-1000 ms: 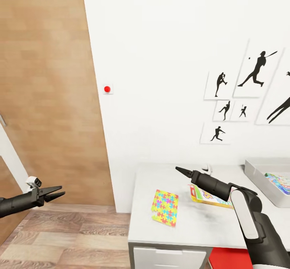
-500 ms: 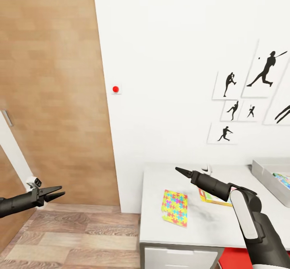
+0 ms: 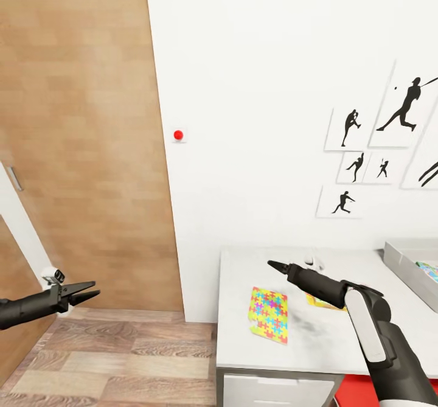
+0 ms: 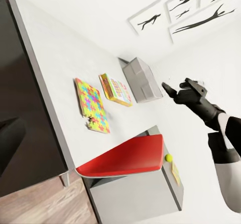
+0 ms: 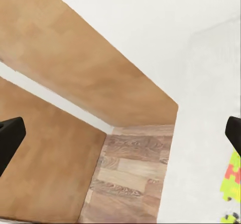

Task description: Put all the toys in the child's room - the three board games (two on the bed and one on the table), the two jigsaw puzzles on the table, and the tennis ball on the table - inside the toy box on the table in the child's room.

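At the far left, over the wood-plank floor [image 3: 121,358] and in front of the brown wooden door [image 3: 79,127], the left gripper [image 3: 85,291] hangs with its two thin black fingers a little apart and nothing between them.

Further right stands the long white-topped table [image 3: 255,358]. On it, near its left end, lies the jigsaw puzzle [image 3: 268,314], a thin flat board with a yellow, pink, blue and green piece pattern. I judge it light and stiff, but so low on the surface that fingers cannot easily go under it. It lies fully on the table, so a better way may be to slide it to an edge and pinch the overhanging part.

Just beside it, the right gripper [image 3: 275,266] hovers above the table, empty; whether its fingers are apart or together I cannot tell.

The yellow-edged board game box [image 4: 116,89] lies partly under this arm; it is thicker, so its sides give a hold.

At the right edge is the light-grey toy box [image 3: 406,267]. The wrist picture shows the small yellow-green tennis ball [image 4: 168,157] on the table; it probably rolls easily.
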Robot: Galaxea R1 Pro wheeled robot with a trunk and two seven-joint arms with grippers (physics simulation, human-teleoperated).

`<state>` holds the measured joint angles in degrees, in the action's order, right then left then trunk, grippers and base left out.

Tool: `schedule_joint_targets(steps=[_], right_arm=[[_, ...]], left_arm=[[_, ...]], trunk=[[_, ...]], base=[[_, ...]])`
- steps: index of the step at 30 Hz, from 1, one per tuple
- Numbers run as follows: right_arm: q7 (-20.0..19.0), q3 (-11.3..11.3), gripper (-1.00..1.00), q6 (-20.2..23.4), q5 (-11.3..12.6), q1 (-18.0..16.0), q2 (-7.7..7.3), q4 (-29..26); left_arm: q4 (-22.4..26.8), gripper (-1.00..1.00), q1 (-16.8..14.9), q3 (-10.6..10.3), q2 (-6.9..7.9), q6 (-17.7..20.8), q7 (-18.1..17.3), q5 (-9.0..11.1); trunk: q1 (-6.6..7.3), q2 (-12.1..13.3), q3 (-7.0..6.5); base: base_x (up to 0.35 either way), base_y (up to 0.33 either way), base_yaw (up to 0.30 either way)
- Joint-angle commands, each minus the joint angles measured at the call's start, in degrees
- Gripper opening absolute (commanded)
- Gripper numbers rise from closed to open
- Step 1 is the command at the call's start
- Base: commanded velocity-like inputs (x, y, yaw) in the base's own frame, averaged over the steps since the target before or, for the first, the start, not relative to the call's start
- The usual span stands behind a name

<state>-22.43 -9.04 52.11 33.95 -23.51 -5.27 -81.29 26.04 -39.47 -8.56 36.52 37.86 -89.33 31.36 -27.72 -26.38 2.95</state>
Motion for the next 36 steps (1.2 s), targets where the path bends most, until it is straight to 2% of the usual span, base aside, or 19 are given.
schedule_joint_targets(steps=[1, 3, 6, 12, 17, 22, 28, 36], right_arm=[[1.25, -0.05, 1.0, 0.4, -0.11, -0.06, 0.03, 0.56], [6.29, 0.37, 1.0, 0.74, -0.11, -0.11, 0.07, 1.57], [10.73, 1.36, 1.0, 0.99, 0.09, -0.35, 0.12, 2.26], [16.34, 3.22, 1.0, 1.86, 0.32, -0.89, 0.16, 3.04], [18.07, 3.82, 1.0, 2.12, 0.15, -1.04, 0.17, 3.19], [18.36, 4.02, 1.0, 2.35, 0.1, -1.08, 0.17, 2.91], [18.46, 4.11, 1.0, 2.45, 0.18, -1.09, 0.17, 2.74], [18.72, 4.13, 1.0, 2.39, 0.16, -1.1, 0.17, 3.18]], left_arm=[[-0.02, 1.0, -0.08, -0.37, -0.03, 0.61, -0.17, 0.28], [-0.02, 1.0, -0.05, -0.35, -0.36, 0.62, 0.11, 0.23], [-0.02, 1.0, -0.07, -0.33, -0.72, 0.63, 0.71, 0.21], [-0.02, 1.0, -0.08, -0.26, -1.46, 0.63, 2.83, 0.2], [-0.02, 1.0, -0.08, -0.24, -2.73, 0.63, 6.06, 0.21], [-0.02, 1.0, -0.08, -0.18, -3.34, 0.63, 8.25, 0.26], [0.01, 1.0, -0.08, -0.15, -3.85, 0.63, 9.23, 0.27], [0.33, 1.0, -0.06, -0.21, -5.65, 0.63, 9.51, 0.25]], trunk=[[-0.03, -0.13, 0.13], [-0.03, -0.13, 0.13], [-0.03, -0.13, 0.13], [-0.03, -0.13, 0.13], [-0.03, -0.13, 0.13], [-0.03, -0.13, 0.13], [-0.03, -0.13, 0.16], [-0.03, -0.13, 0.64]], base=[[0.0, 0.004, 0.0], [0.0, 0.002, 0.0], [0.0, 0.001, 0.0], [0.0, 0.0, 0.0], [0.0, 0.0, 0.0], [0.0, 0.0, 0.0], [0.0, 0.0, 0.0], [0.0, 0.0, 0.0]])
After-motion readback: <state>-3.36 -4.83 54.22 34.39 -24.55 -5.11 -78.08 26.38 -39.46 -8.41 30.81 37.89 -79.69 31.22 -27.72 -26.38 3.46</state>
